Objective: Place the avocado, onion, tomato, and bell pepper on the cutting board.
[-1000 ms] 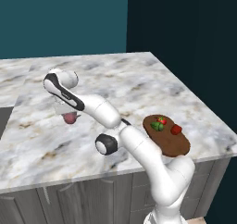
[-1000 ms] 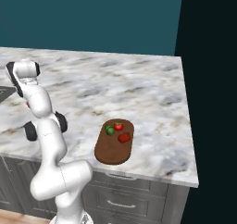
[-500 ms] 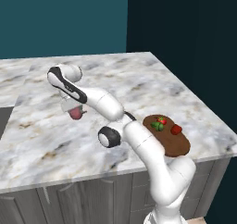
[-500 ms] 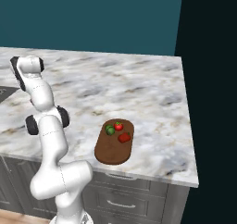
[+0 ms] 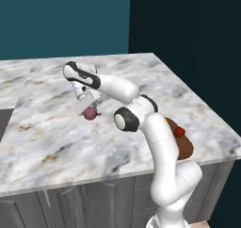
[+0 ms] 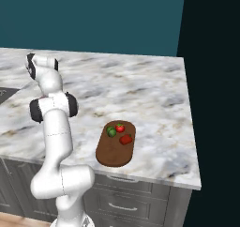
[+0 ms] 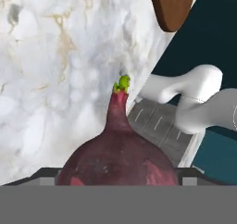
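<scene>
Onion (image 5: 90,113) sits tight in hand (image 5: 87,110), fingers closed round it, above bench (image 5: 47,128), far left of cutting board (image 6: 116,146). Avocado (image 6: 111,132), tomato (image 6: 120,127), bell pepper (image 6: 125,139) already on board. Carry onion high, go slow, drop on bare near end.

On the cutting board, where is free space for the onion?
The near half of the cutting board is bare. The far end is crowded by the avocado, tomato and bell pepper. The claw holds the onion.
</scene>
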